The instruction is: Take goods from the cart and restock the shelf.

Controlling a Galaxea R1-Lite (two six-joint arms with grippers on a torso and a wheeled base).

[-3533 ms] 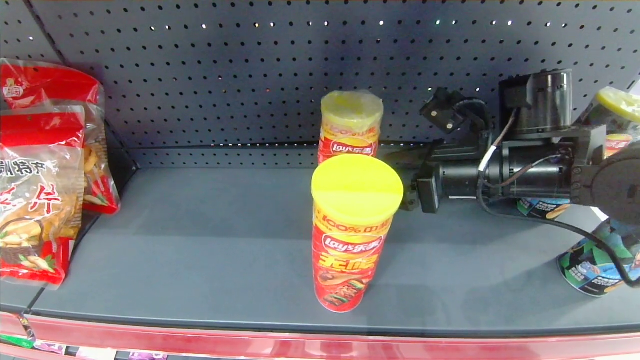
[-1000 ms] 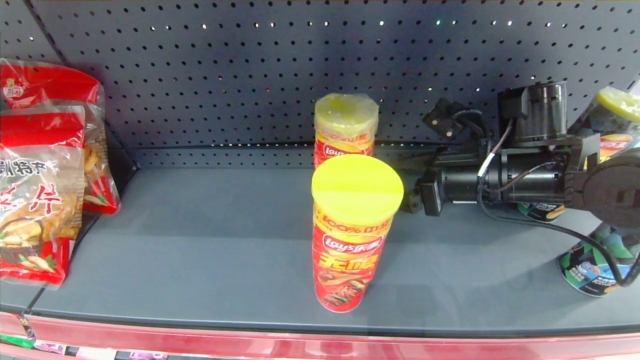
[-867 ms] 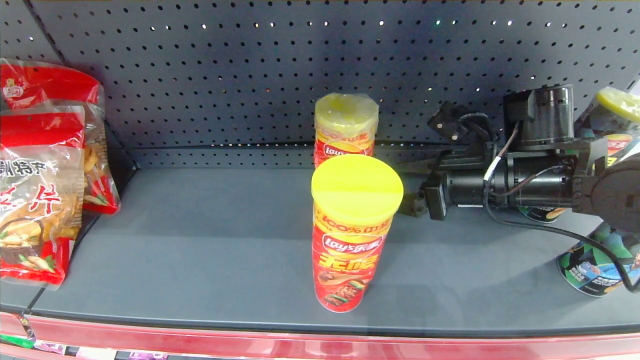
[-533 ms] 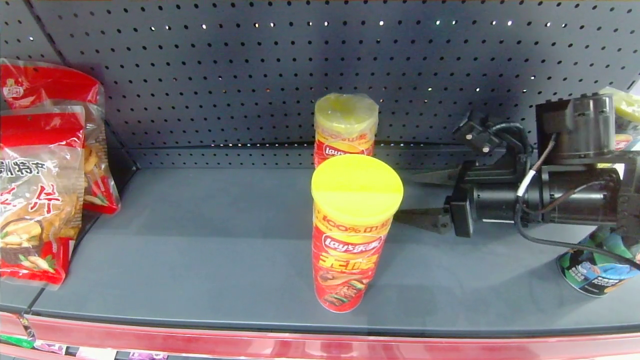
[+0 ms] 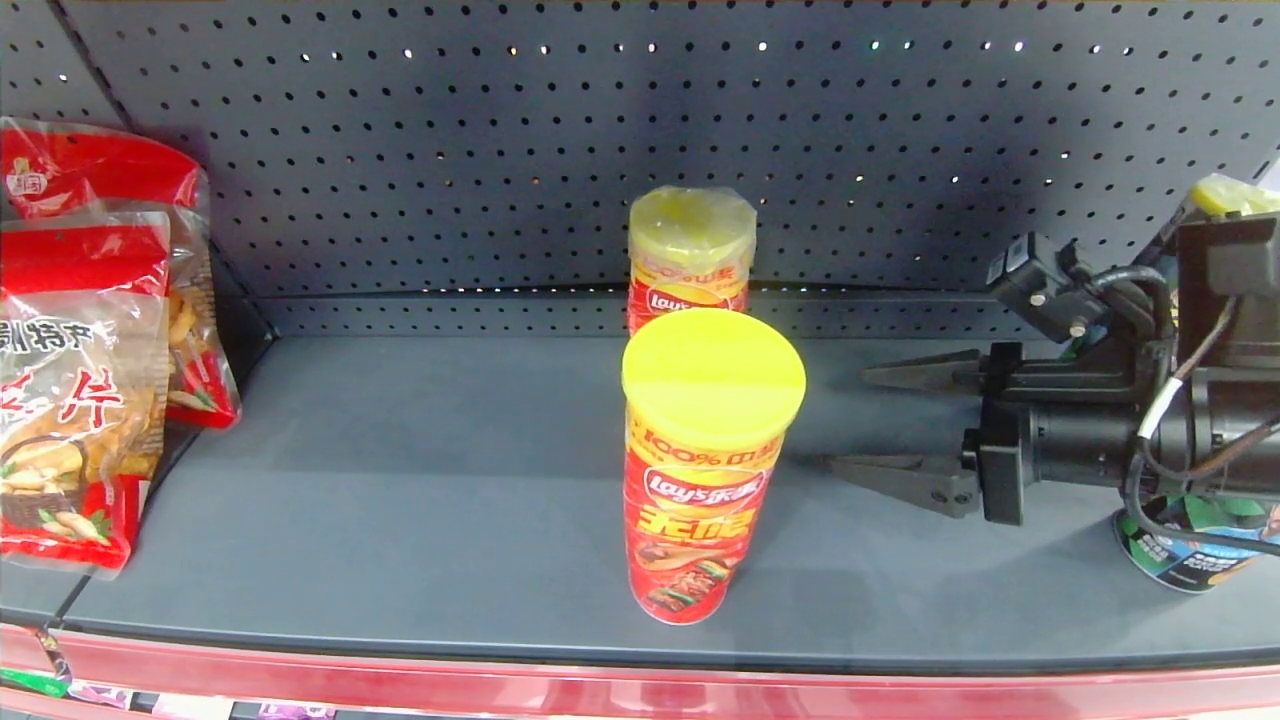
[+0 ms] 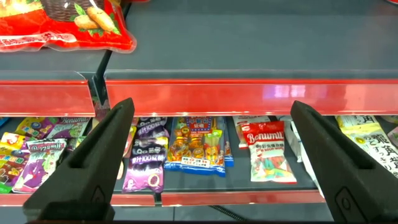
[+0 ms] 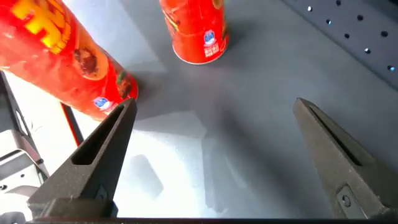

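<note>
Two red chip cans with yellow lids stand on the grey shelf (image 5: 400, 500). The front can (image 5: 700, 500) is near the shelf's edge, and the back can (image 5: 690, 260) stands against the pegboard behind it. My right gripper (image 5: 852, 420) is open to the right of both cans, touching neither. In the right wrist view the gripper (image 7: 214, 104) is open over bare shelf, with the front can (image 7: 68, 56) and the back can (image 7: 196, 31) beyond its fingertips. My left gripper (image 6: 212, 107) is open and holds nothing, below the shelf's red front edge (image 6: 249, 96).
Red snack bags (image 5: 90, 330) stand at the shelf's left end. Dark printed cans (image 5: 1190, 550) stand at the right behind my right arm. A lower shelf holds several snack packets (image 6: 199, 149). Bare shelf lies between the bags and the cans.
My right gripper set the back can down against the pegboard, let go of it, opened and drew back to the right. Both cans now stand still.
</note>
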